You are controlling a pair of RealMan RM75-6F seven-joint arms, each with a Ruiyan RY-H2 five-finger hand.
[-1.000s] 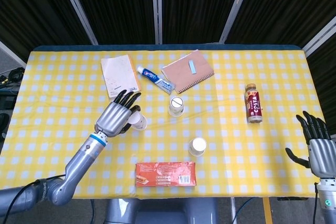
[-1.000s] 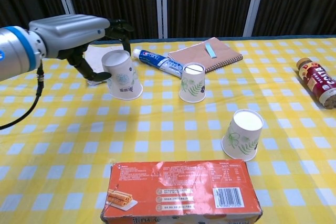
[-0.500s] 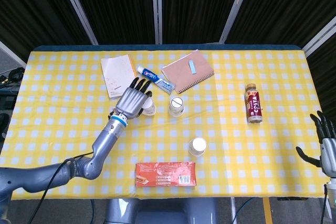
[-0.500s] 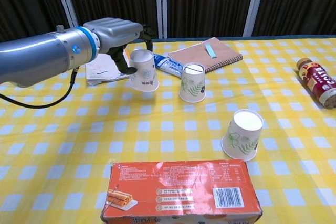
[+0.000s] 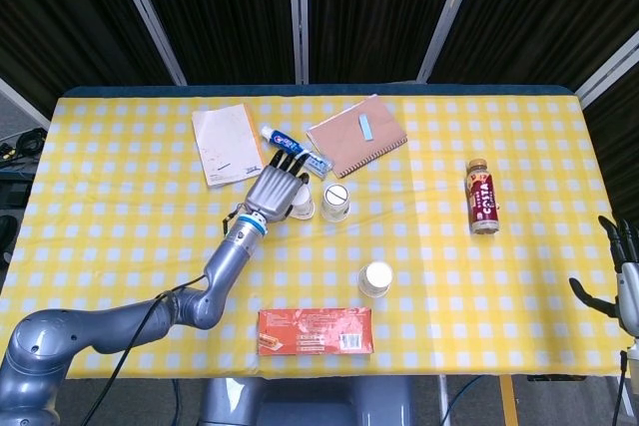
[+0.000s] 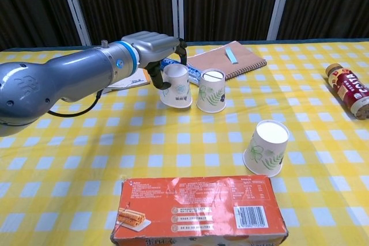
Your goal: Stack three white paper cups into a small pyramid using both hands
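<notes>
- Since 1 s ago, left hand point(image 6: 151, 44) has carried its paper cup point(image 6: 176, 85) rightward across the table point(image 5: 130, 216), from out near the pad toward centre; right hand point(image 5: 624, 281) has slid further off the right edge in head view.
- Left hand: fingers curled round the carried cup's top/back, gripping it. Cup is upside down, tilted, base up; can't tell if its rim touches the cloth.
- Carried cup now just beside the middle cup point(image 6: 211, 90), on its left; they look close to touching in chest view, can't say for sure.
- Middle cup: inverted, upright on table, green leaf print, in front of the brown notebook point(image 6: 228, 59).
- Third cup point(image 6: 266, 147): inverted too, standing flat, nearer the front edge, well apart from the other two, right of them.
- Right hand: only partly in frame at far right of head view, off the table, fingers spread & pointing up, holding nothing. Not seen in chest view.
- Other stuff: toothpaste tube point(image 5: 298, 150) btwn notebook & white pad point(image 5: 227, 143), partly hidden behind left hand; bottle point(image 6: 349, 90) lying on its side at right; orange snack box point(image 6: 199, 208) at front edge.
</notes>
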